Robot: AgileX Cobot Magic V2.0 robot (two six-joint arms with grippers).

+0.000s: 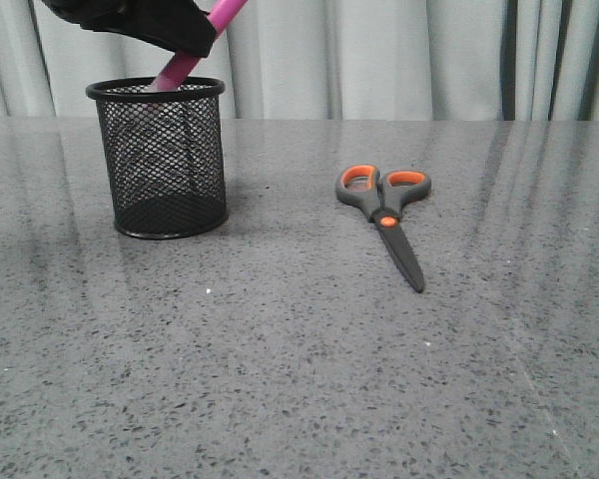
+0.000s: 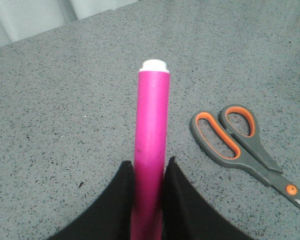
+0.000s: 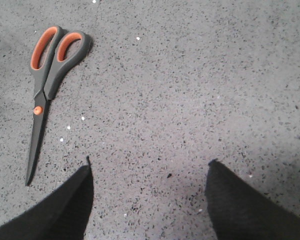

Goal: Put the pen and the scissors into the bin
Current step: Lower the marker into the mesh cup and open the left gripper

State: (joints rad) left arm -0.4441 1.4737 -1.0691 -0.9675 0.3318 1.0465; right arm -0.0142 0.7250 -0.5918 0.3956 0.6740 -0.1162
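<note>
On the far left of the grey speckled table [image 1: 299,379] stands the bin [image 1: 165,160], upright, its black mesh wall open at the top. My left claw [image 2: 149,172] hangs just above its rim and is clamped on the pen [image 2: 151,140]; both black fingers [image 2: 182,200] press against the magenta barrel, one on each side. The pen is tilted, its lower end dipping inside the bin's rim (how deep it reaches I cannot tell through the mesh), while its upper part rises past my claw toward the curtain [image 1: 379,60] behind the table. From my left wrist the white tip [image 2: 154,65] shows at the far end of the barrel.

Further right, well apart from the bin, the scissors [image 1: 384,215] lie flat on the table, blades closed, the orange-lined loops toward the curtain and the point toward the near edge.

My right claw [image 3: 149,192] is spread wide with nothing between its fingers, hovering over bare table, the scissors lying off to one side of it and not touched.
</note>
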